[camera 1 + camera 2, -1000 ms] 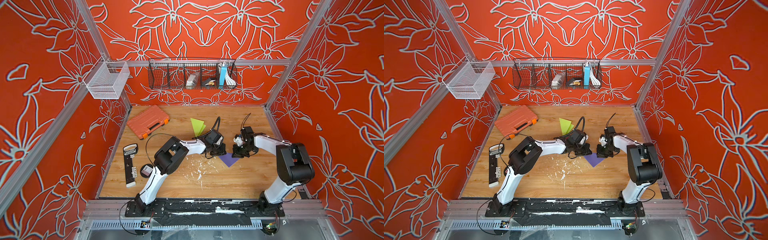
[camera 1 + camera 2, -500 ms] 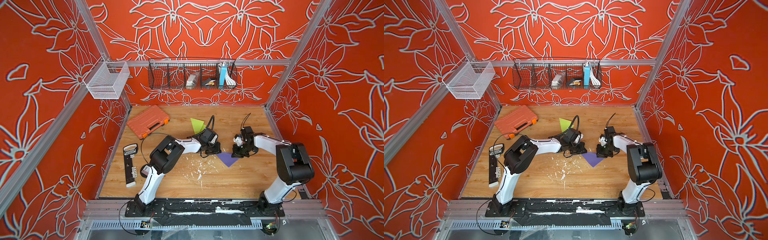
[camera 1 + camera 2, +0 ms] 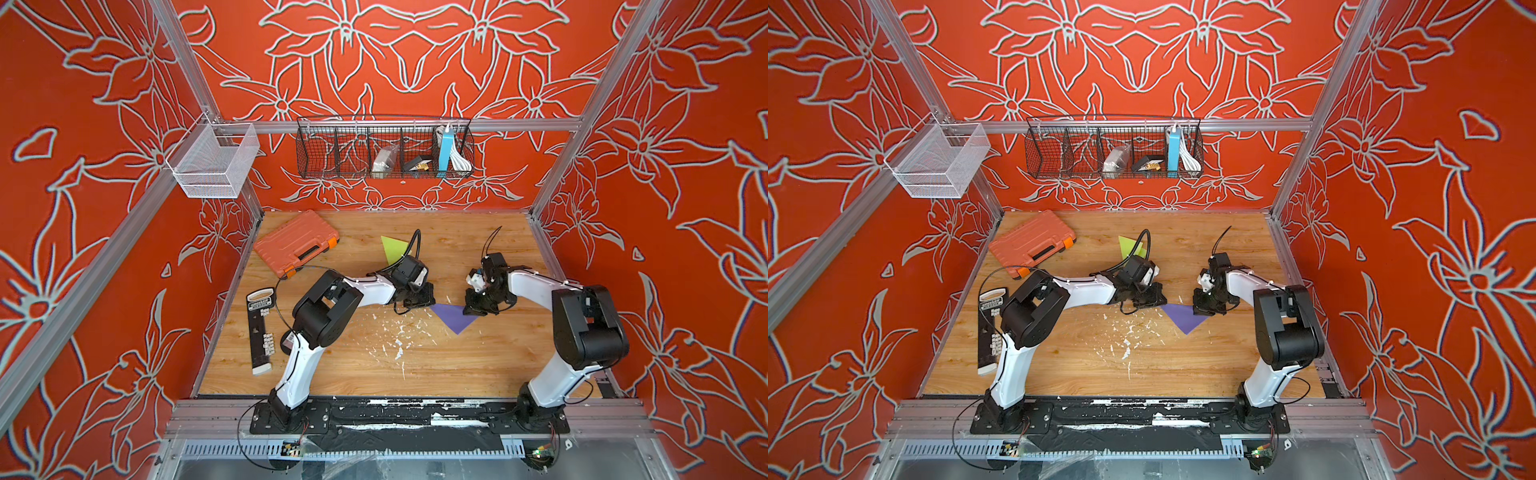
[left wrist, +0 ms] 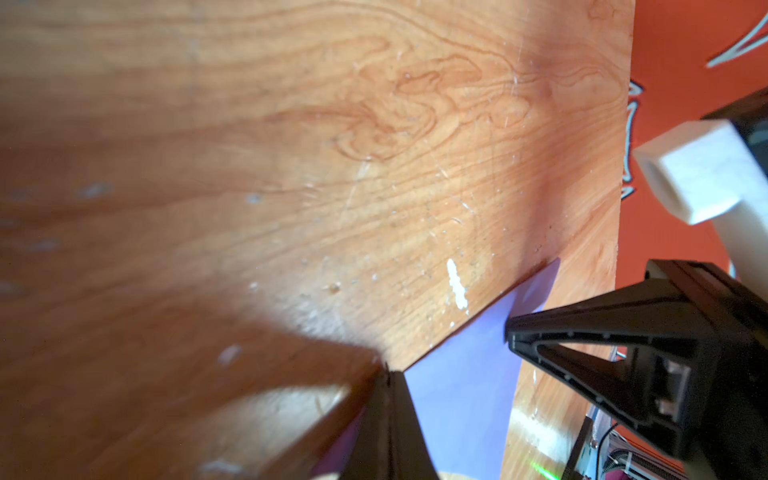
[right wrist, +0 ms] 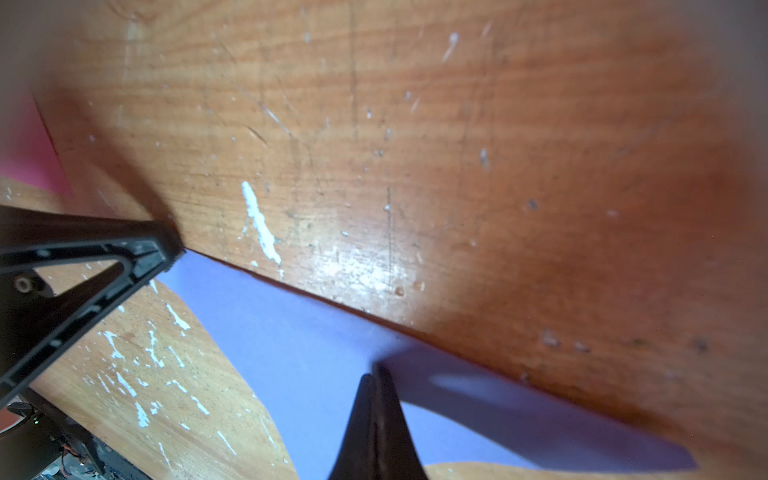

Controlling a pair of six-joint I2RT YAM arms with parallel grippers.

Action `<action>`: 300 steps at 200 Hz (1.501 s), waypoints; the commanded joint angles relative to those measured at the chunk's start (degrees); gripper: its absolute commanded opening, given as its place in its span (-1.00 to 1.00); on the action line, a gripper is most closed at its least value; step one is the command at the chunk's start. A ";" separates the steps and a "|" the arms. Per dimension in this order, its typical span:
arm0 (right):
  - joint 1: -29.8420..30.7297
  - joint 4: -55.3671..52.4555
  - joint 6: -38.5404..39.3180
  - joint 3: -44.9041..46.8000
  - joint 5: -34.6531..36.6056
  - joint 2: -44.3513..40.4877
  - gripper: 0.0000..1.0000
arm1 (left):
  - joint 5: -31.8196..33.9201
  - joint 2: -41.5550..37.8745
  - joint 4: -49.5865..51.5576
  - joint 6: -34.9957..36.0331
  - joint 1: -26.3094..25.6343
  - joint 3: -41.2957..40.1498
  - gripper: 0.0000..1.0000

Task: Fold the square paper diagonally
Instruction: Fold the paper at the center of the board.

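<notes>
Top views, purple paper [image 3: 455, 318] flat between left pincer [image 3: 424, 302], right pincer [image 3: 474, 309], both closed, empty.

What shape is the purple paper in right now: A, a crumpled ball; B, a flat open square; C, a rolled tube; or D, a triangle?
D: in both top views the purple paper lies flat as a triangle, with the left gripper and right gripper, both shut, at its long edge.

purple paper [image 3: 454, 318], folded into a flat triangle, on the wooden table's middle, long fold edge away from the robot
</notes>
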State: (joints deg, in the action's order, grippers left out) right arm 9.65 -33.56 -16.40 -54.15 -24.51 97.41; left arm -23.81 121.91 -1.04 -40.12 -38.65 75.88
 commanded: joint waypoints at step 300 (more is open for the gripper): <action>1.20 3.93 -5.28 -3.51 -8.81 -1.81 -1.00 | 0.81 -8.71 9.29 6.59 -0.98 0.65 -1.00</action>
State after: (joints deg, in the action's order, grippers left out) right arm 10.35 -30.37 -20.67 -58.06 -33.08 94.06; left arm -21.12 112.51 6.13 -35.29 -36.88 73.89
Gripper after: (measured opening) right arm 0.042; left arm 0.047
